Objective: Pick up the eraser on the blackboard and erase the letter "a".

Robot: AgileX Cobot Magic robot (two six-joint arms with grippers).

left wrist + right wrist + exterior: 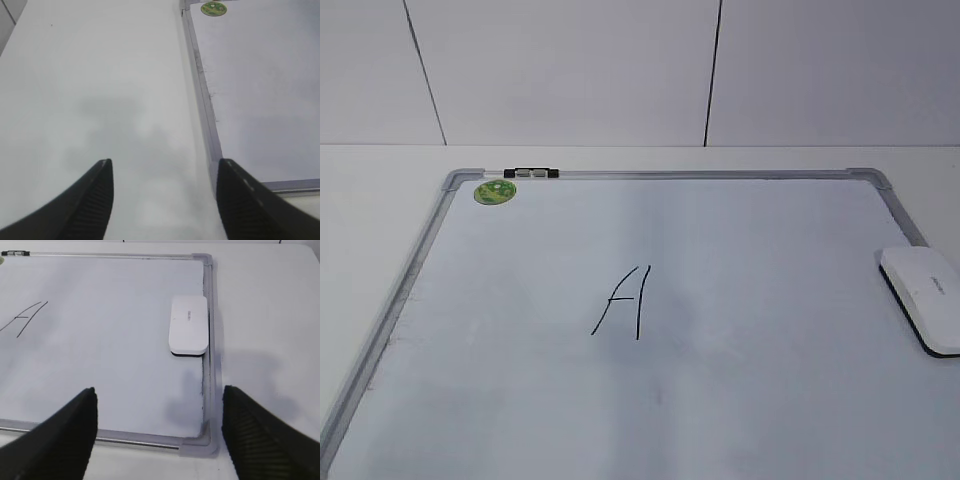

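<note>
White eraser [188, 325], black felt underside, flat by whiteboard [100, 345] right frame.

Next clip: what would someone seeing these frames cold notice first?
A black handwritten capital "A" sits alone near the middle of the large whiteboard, which fills most of the exterior view. The white eraser lies flat at the board's right edge, against the frame, and a round green sticker marks the far left corner. Both grippers are open and hold nothing, the right gripper facing the eraser.
</note>
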